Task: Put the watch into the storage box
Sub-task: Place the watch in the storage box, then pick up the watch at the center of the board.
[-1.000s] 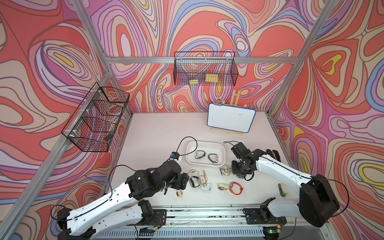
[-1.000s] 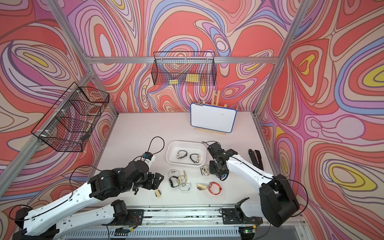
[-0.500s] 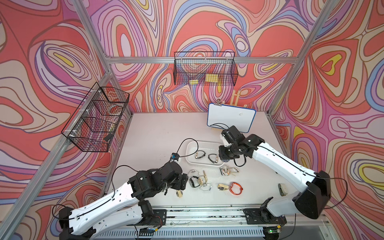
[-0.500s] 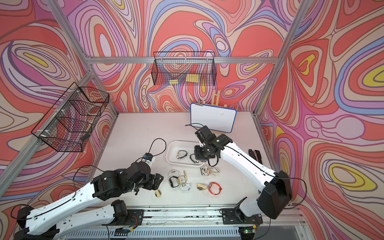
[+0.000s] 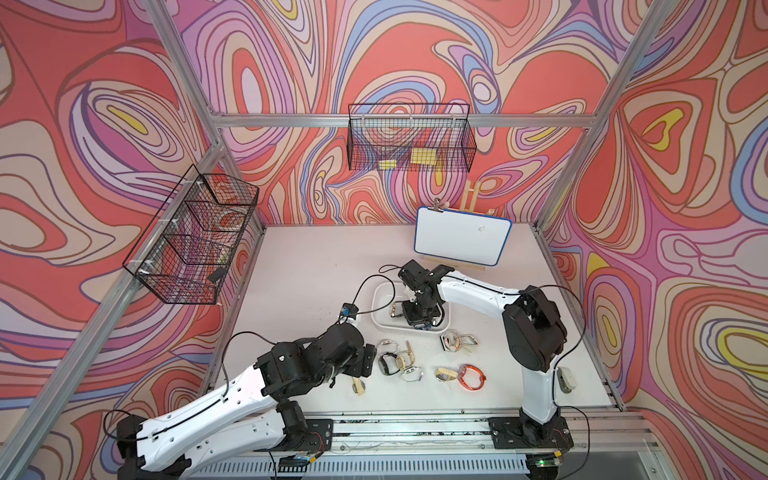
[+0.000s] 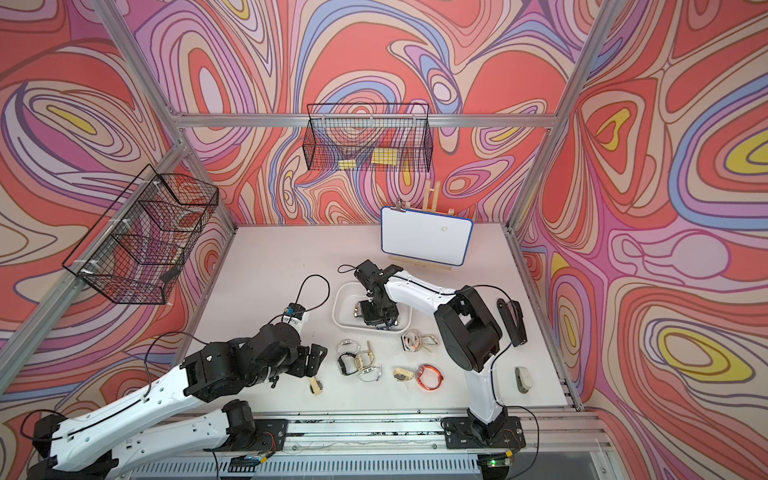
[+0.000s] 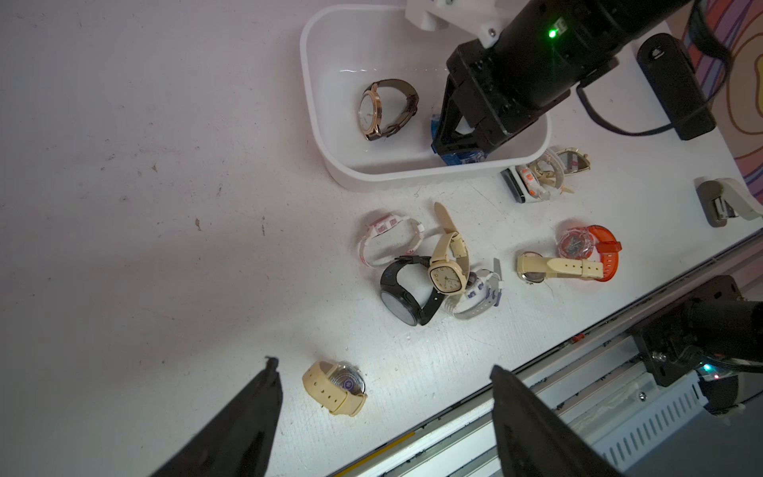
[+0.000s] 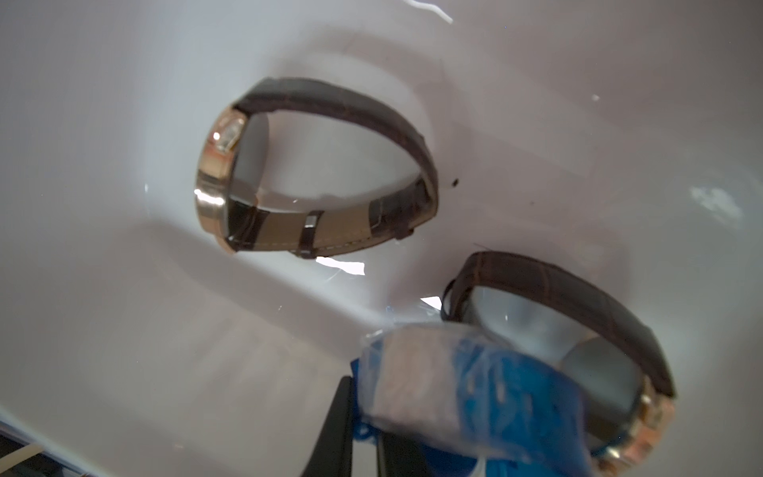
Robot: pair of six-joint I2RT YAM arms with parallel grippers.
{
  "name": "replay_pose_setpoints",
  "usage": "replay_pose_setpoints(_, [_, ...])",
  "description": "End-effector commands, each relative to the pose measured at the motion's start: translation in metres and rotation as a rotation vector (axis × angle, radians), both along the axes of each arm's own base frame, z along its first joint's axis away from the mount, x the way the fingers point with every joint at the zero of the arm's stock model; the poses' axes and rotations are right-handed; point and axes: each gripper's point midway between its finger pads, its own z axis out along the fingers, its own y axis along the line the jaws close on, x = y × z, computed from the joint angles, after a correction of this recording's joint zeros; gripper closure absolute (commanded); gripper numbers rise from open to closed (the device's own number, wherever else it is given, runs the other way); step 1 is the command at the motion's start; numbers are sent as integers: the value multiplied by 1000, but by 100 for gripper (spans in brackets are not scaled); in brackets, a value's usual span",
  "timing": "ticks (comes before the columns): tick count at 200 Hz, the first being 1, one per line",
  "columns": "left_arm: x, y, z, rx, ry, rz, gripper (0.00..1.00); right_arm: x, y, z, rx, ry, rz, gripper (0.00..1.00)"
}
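The storage box is a shallow white tray at mid-table. My right gripper reaches down inside it, shut on the watch, a translucent blue one, low over the box floor. Two brown-strapped watches lie in the box. My left gripper is open above the table's front. A beige watch lies below, between its fingers.
Several loose watches lie in front of the box, an orange one and a small cluster to the right. A whiteboard stands behind, mesh baskets hang on the walls. The front rail borders the table.
My right arm swung from the table right of the box to over it and lowered the blue watch inside. The left gripper stayed almost in place.
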Motion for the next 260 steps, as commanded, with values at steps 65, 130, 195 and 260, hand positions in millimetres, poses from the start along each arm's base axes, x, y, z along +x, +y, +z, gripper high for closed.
replay_pose_setpoints(65, [-9, 12, -4, 22, 59, 54, 16, 2, 14, 90, 223, -174, 18, 33])
replay_pose_setpoints(130, [-50, 24, -33, -99, 263, 98, 17, -53, -27, 177, 423, -365, 3, 10])
replay_pose_setpoints(195, [-66, 28, -68, -109, 354, 176, 2, -115, -67, 162, 523, -328, -74, 2])
replay_pose_setpoints(260, [-55, 8, -100, 0, 325, 240, 4, -123, -67, 153, 557, -309, -86, 2])
